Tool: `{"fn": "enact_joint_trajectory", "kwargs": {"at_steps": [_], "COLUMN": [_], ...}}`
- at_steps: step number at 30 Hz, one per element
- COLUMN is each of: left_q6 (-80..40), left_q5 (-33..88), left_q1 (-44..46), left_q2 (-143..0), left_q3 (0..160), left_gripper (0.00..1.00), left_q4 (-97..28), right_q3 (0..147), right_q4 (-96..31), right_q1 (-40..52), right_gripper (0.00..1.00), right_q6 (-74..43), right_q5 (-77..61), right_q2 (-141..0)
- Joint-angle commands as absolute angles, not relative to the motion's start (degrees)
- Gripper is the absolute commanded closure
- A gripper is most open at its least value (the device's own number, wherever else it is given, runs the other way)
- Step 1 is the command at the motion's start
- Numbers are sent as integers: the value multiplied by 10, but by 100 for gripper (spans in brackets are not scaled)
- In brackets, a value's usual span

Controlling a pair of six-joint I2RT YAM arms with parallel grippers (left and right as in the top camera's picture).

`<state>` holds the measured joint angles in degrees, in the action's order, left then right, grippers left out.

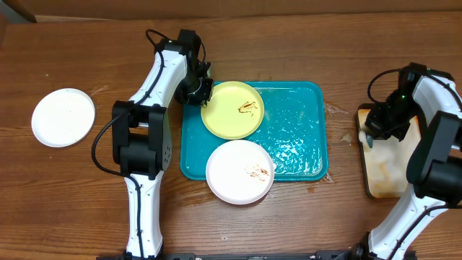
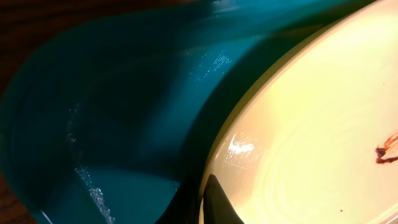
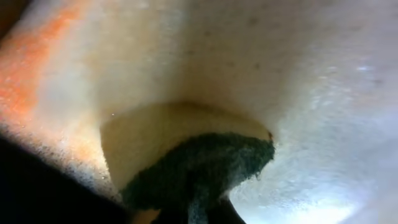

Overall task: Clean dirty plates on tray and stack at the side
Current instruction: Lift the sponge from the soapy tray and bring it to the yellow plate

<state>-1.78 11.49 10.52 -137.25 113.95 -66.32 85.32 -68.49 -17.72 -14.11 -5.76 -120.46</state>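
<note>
Overhead: the teal tray (image 1: 303, 137) sits mid-worktop (image 1: 86, 202). The yellow-green plate (image 1: 227, 115) lies in the tray's far left corner and carries a brown smear (image 1: 247, 108). A white plate (image 1: 234, 173), also smeared, overhangs the tray's near rim. A second white plate (image 1: 63, 117), clean-looking, lies well to the left of the tray. The left fingers (image 1: 198, 88) are at the yellow-green plate's left edge. The right fingers (image 1: 369, 136) hang over the smaller tray (image 1: 390, 173), right of the teal one. Left wrist: the left fingers (image 2: 217, 199) are clenched, apparently pinching the rim of the yellow-green plate (image 2: 323, 124) above the wet tray (image 2: 124, 93). Right wrist: the fingers themselves are hidden, but they appear to grasp a sponge (image 3: 186, 143) pressed into foam (image 3: 311, 74). Assessment: the plates look light, rigid and slippery when wet. The rim is the only purchase, so hold it firmly while scrubbing.
</note>
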Motion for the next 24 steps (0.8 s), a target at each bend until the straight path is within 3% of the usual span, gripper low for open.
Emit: {"fn": "enact_joint_trajectory", "kwargs": {"at_steps": [1, 13, 24], "left_q6": [-39, -38, -38], "left_q5": [102, 102, 102], "left_q1": [110, 110, 110], "left_q2": [-1385, -1385, -1385], "left_q3": [1123, 1123, 1123], "left_gripper": [96, 96, 96], "left_q4": [-658, -658, -659], "right_q3": [846, 846, 848], "right_q4": [-682, -668, -645], "right_q1": [-185, -184, -183], "right_gripper": [96, 96, 96], "right_q6": [-196, -284, -203], "right_q5": [29, 145, 7], "right_q2": [-1187, -1187, -1184]}}
